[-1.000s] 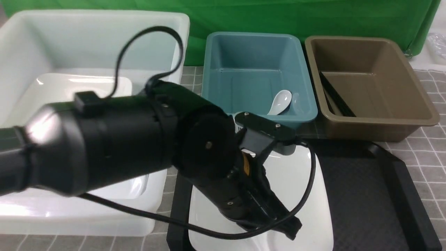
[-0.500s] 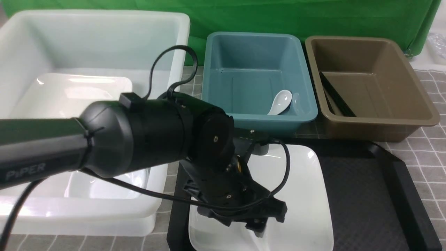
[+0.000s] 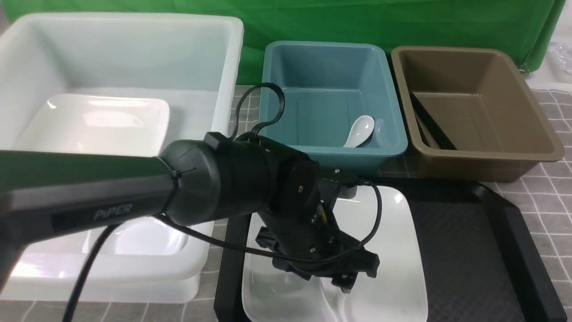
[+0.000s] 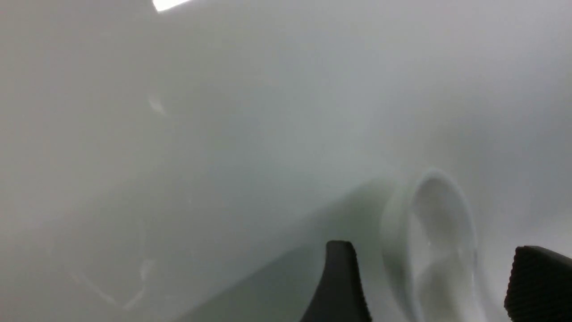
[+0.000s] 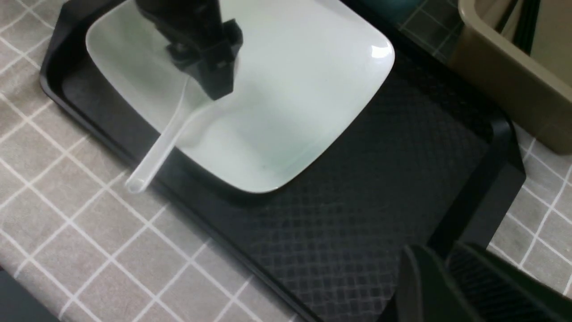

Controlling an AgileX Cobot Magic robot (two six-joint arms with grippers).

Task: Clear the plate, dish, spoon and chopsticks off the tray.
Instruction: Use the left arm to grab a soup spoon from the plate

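The spoon lies on the plate at 9 o'clock on the tray, its handle running past the rim toward 6 o'clock. There are two spoons and two plates. A second spoon sits in the teal tub. The second plate and one dish are in the white tub. One pair of chopsticks lies in the brown tub. The left claw is released and straddles the spoon's bowl. The right claw is at the frame's edge, and I cannot tell its state. The left arm reads "PiPER".
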